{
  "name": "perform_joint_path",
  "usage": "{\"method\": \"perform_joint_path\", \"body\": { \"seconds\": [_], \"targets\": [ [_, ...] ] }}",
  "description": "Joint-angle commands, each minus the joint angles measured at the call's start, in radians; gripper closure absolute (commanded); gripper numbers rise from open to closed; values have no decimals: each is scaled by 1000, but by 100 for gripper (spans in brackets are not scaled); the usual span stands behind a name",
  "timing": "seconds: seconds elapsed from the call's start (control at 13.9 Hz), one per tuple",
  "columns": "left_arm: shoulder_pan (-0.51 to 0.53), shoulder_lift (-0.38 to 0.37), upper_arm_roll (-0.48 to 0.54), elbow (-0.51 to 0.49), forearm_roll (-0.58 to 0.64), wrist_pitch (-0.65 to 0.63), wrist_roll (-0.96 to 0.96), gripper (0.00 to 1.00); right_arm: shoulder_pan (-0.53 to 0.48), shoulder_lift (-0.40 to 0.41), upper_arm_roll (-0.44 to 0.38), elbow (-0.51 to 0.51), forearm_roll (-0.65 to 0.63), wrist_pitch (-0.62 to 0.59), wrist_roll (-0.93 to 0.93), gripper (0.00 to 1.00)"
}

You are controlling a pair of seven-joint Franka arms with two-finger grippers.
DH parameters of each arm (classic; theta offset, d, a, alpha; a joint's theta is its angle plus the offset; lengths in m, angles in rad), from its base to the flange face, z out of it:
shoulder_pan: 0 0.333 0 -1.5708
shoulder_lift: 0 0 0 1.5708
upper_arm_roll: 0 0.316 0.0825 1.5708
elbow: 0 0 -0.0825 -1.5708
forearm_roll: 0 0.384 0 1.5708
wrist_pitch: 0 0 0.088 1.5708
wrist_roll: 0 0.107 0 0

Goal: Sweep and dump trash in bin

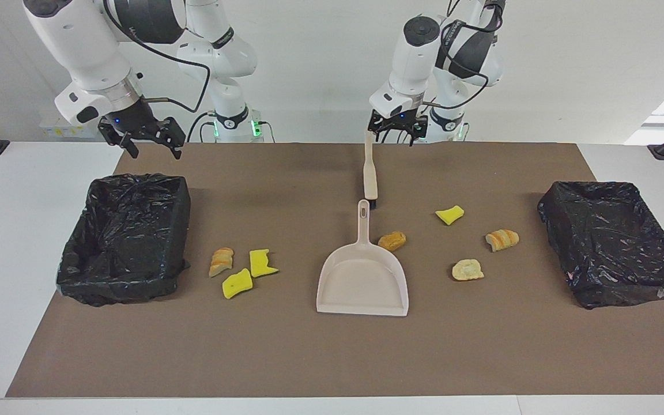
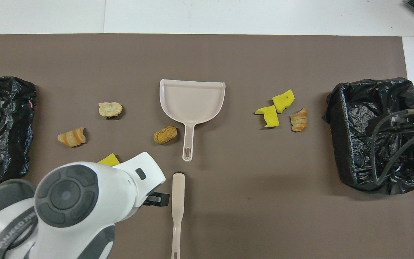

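Note:
The trash lies on the brown mat. Two yellow sponge chunks [image 1: 237, 283] [image 1: 263, 262] and a striped bread piece [image 1: 221, 261] lie beside the bin at the right arm's end [image 1: 136, 180]. A brown bread piece [image 1: 392, 240], a yellow chunk [image 1: 450, 214], a striped piece [image 1: 502, 239] and a pale piece [image 1: 467, 270] lie toward the left arm's end. The beige dustpan [image 1: 362, 276] lies mid-table, with the brush [image 1: 370, 173] nearer to the robots. My left gripper [image 1: 394, 135] is open beside the head of the brush. My right gripper [image 1: 142, 141] is open, up over its bin.
A second black-lined bin [image 1: 591, 185] stands at the left arm's end. In the overhead view the left arm covers part of the mat beside the brush [image 2: 178, 205], and one yellow chunk [image 2: 108, 159] peeks out from under it.

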Motion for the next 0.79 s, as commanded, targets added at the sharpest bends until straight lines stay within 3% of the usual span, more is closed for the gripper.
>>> {"method": "perform_joint_path", "body": {
  "seconds": [0.0,0.14,0.29,0.57,0.72],
  "targets": [
    [-99,-36,18,-113,-16,81,-54,0,-7,-13,5,-12,19,-6,20,0],
    [-154,-28,18,-200,-39,181,-82,0,7,-24,11,-32,9,-6,19,0],
    [-193,-11,18,-289,-94,278,-87,0,31,-88,37,-142,20,64,17,0],
    [-217,-8,18,-319,-101,313,-88,0,108,-85,38,-201,106,134,28,0],
    [-251,32,18,-319,-101,332,-104,0,167,-70,40,-186,129,155,39,0]
  ]
}}
